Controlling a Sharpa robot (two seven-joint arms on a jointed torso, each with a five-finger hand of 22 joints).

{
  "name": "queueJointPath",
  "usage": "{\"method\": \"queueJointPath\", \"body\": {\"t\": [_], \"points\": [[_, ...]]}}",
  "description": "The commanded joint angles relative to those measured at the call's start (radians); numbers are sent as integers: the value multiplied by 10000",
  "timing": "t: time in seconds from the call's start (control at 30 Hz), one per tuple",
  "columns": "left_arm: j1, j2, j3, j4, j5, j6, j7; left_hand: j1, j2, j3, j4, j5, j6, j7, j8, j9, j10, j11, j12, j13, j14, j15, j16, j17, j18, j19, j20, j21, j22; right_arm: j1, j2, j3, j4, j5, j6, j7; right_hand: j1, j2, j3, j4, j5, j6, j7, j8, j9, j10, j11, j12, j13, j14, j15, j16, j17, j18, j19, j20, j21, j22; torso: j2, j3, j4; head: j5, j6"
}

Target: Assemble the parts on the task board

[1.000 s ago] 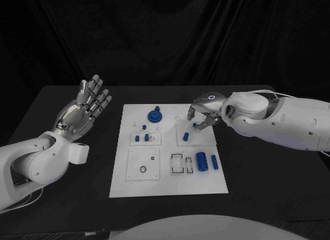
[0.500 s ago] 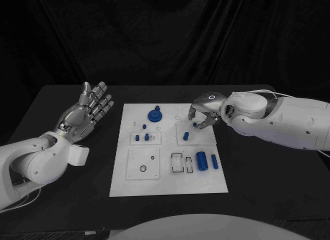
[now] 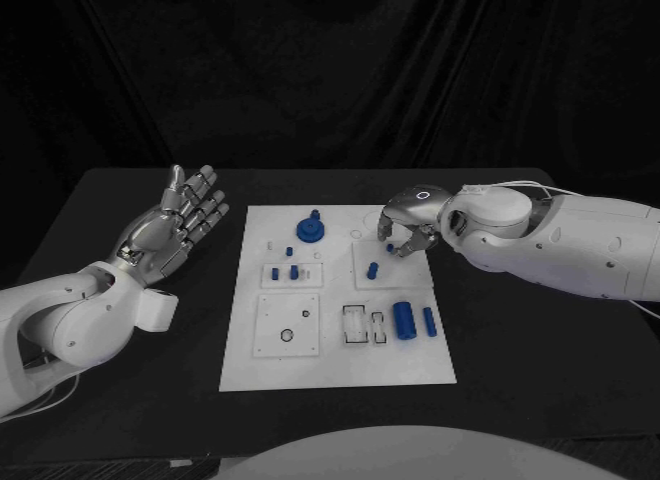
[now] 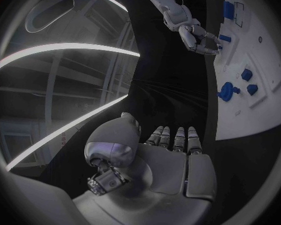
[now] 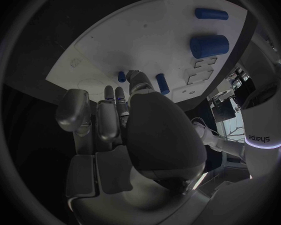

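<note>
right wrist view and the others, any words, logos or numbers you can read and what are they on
"POJEYS", or close to it: dark letters on a white machine body at the rim of the right wrist view; the letters are small and I am not sure of them.
Task board: black outlines and small marks, no readable text.
Left hand and right hand: no legible writing.

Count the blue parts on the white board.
8 visible: round knobbed part at the far edge, three small pegs mid-left, two small parts near the right hand, big cylinder and slim cylinder near-right. The hand may hide more.
</note>
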Motion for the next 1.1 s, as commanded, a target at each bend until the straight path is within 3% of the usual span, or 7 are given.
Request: {"method": "queueJointPath", "body": {"t": [0.03,0.6,0.87,1.1], "points": [[-9,-3,11,26,-94,101,-73,368,140,-552,-48,-147,35,133,-150,-122,-14,174,-75,-103,-123,-1123,-142,-71,-295,43,-794,-93,-99,-49,34,7,-71,-28,-222,-19,174,201,243,43,101,145,27,-28,-96,144,20,33,-111,381,25,251,211,-151,-5,93,288,1654,-4,-2,-1,-2,-15],[-9,-7,10,8,-96,165,-174,615,181,-477,-2,-148,35,250,-150,-122,-12,334,-58,-97,-123,-944,-142,-71,-357,43,-678,-93,-99,-198,208,7,-301,-28,-120,114,493,189,776,22,129,581,-30,104,54,860,-60,-76,-296,382,-5,276,201,-157,-18,77,423,1665,-10,-5,4,23,-94],[-9,13,10,-31,-96,181,-160,679,188,-448,0,-147,35,292,-150,-122,-12,399,-58,-97,-123,-843,-142,-71,-376,43,-589,-93,-99,-241,252,8,-367,-27,-22,232,542,105,1024,13,138,890,-42,226,206,1434,-119,-134,-389,379,110,255,157,-178,-30,142,503,1671,-15,-5,-1,27,-115],[-11,40,10,-85,-96,190,-145,718,186,-432,-2,-148,35,304,-150,-122,-12,431,-58,-97,-123,-798,-142,-71,-380,43,-549,-93,-99,-248,237,8,-358,34,-32,398,845,186,1356,-151,-132,1148,-31,292,310,1857,-147,-293,-509,344,125,72,-52,-137,-125,172,318,1619,-15,-3,0,29,-115]]}}
